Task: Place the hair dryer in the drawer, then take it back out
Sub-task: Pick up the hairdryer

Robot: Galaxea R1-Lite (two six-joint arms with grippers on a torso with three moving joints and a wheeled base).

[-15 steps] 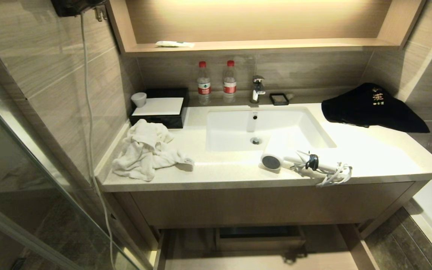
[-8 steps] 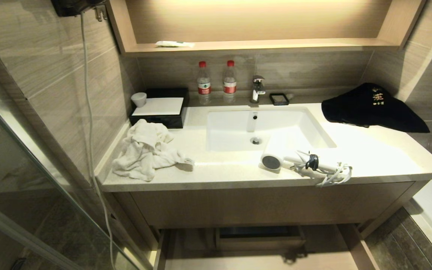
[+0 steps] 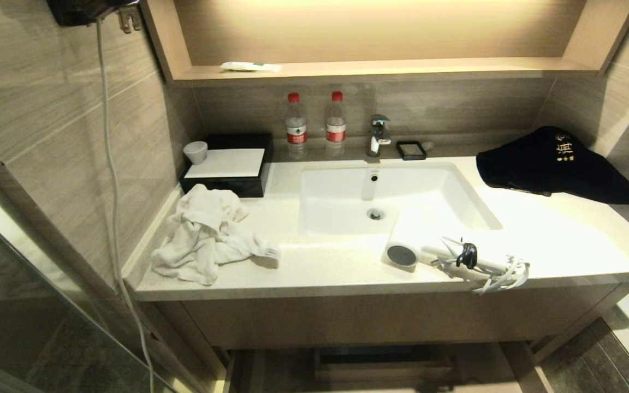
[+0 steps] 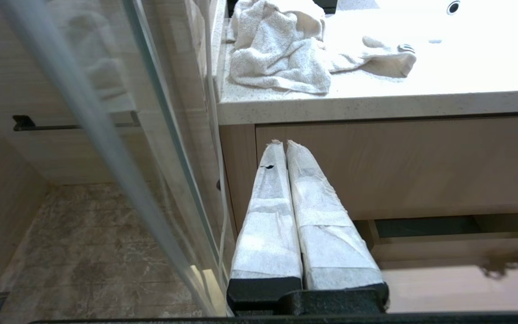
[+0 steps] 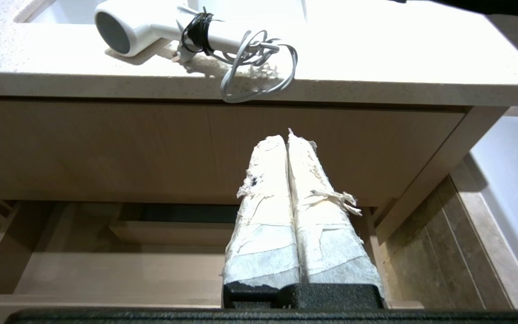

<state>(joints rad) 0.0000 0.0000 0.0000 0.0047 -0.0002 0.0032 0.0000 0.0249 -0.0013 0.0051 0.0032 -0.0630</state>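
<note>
The whole view has shifted while the hair dryer (image 3: 402,255) lies untouched on the worktop (image 3: 320,270) above the open drawer (image 5: 106,270), both grippers' jaws together, empty.

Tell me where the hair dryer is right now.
In the head view the hair dryer lies on the countertop near its front edge, right of centre, just in front of the sink, its bundled cord overhanging the edge above the open drawer.
</note>
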